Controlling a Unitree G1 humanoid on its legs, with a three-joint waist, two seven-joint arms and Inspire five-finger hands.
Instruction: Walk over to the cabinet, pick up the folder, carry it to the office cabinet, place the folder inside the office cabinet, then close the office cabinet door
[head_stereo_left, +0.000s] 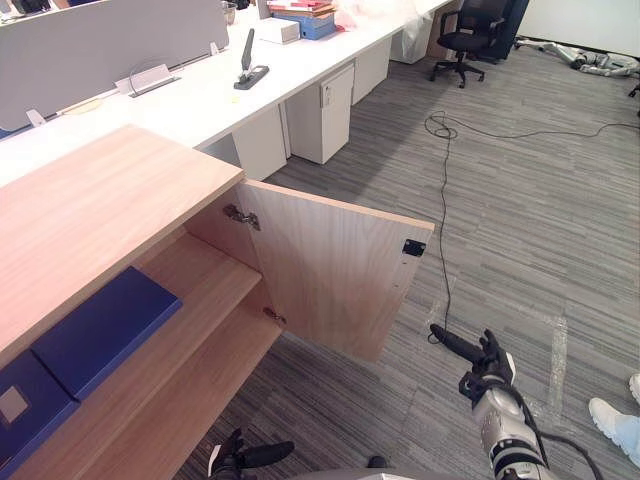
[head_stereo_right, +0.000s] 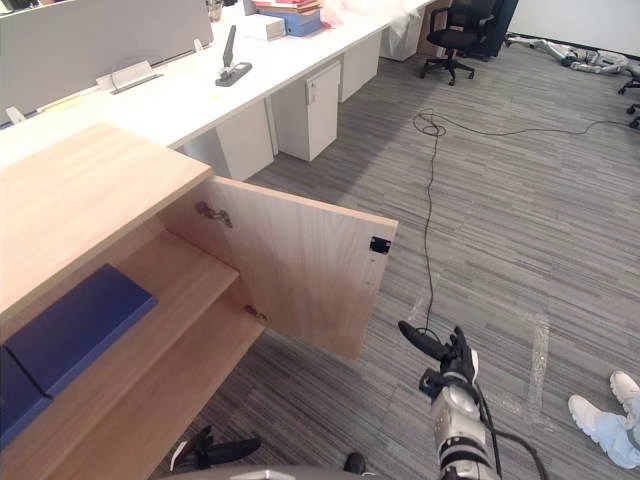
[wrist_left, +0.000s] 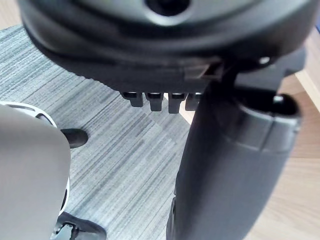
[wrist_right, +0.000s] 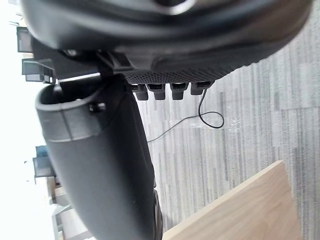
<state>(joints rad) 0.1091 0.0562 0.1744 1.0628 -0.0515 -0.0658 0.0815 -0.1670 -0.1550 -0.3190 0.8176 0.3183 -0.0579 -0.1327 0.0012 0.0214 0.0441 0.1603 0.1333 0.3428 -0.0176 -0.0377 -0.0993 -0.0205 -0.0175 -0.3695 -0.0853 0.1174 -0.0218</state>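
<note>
The left hand (head_stereo_left: 240, 458), released, is held low by the cabinet (head_stereo_left: 100, 200); the right hand (head_stereo_left: 485, 370), also released and empty, is positioned nearer the free edge of the open door (head_stereo_left: 330, 270), just to its right.

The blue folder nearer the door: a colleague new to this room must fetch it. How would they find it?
Look in the wooden cabinet whose door stands open over the carpet. Two blue folders lie on its upper shelf; the folder you want is nearer the door, plain, while its neighbour bears a pale label.
</note>
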